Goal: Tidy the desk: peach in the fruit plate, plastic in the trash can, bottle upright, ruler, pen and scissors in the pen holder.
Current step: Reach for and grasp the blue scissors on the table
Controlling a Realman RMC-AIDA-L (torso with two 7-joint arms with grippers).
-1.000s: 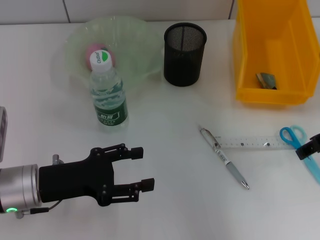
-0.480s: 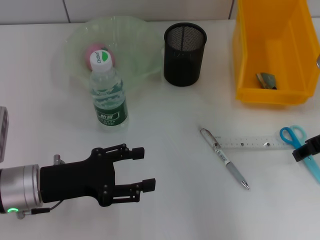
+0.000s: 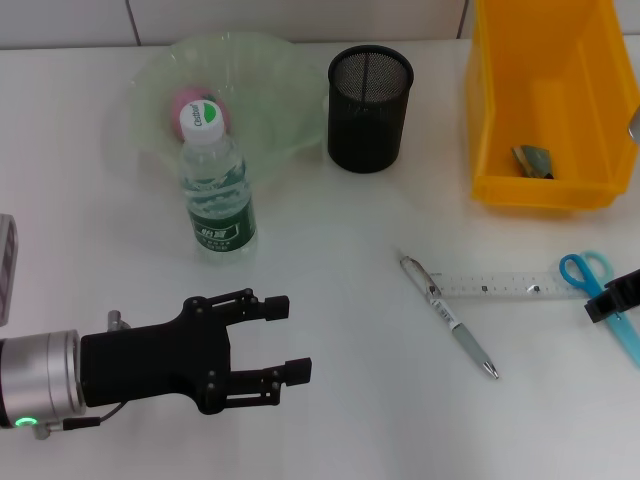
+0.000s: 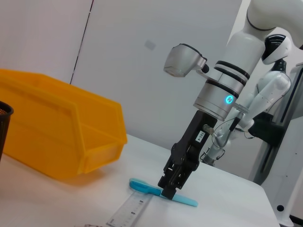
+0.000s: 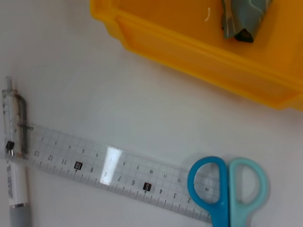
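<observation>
Right claw drops onto the scissors at the counter's right edge, beside the ruler; its opening is unclear. Left claw hovers empty, spread wide, parked near the front edge.

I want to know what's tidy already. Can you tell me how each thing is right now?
peach: in the fruit plate
bottle: upright, capped
pen holder: upright, empty
plastic: in the trash can
ruler: flat on desk
pen: lying across the ruler's end
scissors: lying on desk
left gripper: open, holding nothing
right gripper: down at the scissors
</observation>
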